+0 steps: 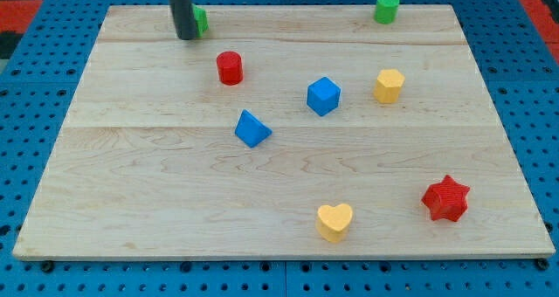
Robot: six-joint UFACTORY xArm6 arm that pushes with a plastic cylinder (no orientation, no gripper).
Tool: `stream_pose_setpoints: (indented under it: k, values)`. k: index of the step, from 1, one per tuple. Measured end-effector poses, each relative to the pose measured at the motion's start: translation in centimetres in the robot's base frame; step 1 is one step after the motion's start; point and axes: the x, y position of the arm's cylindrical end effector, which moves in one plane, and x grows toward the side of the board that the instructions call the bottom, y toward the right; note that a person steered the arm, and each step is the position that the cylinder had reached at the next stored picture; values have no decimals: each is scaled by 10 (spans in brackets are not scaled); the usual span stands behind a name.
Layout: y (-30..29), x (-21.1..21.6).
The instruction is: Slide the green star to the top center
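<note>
A green block (201, 20), mostly hidden behind my rod so its shape cannot be made out, sits near the board's top left. My tip (187, 37) rests on the board just to its left, touching or nearly touching it. A second green block (387, 8), a cylinder, stands near the top right edge.
A red cylinder (230, 68) lies below and right of my tip. A blue cube (323, 96), a yellow hexagon (389, 86) and a blue triangular block (252, 128) sit mid-board. A yellow heart (334, 221) and a red star (446, 199) lie near the bottom.
</note>
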Motion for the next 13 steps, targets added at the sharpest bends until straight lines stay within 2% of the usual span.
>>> stream_pose_setpoints:
  k: [2,3,4,5,6,7,8,9,10,11,13]
  values:
    - [-12,3]
    - [-70,6]
    - [-109,-35]
    - [-89,-45]
    - [-86,-39]
    - [-53,-41]
    - [35,-47]
    - [77,-45]
    - [35,-27]
    - [60,-8]
    - [125,-55]
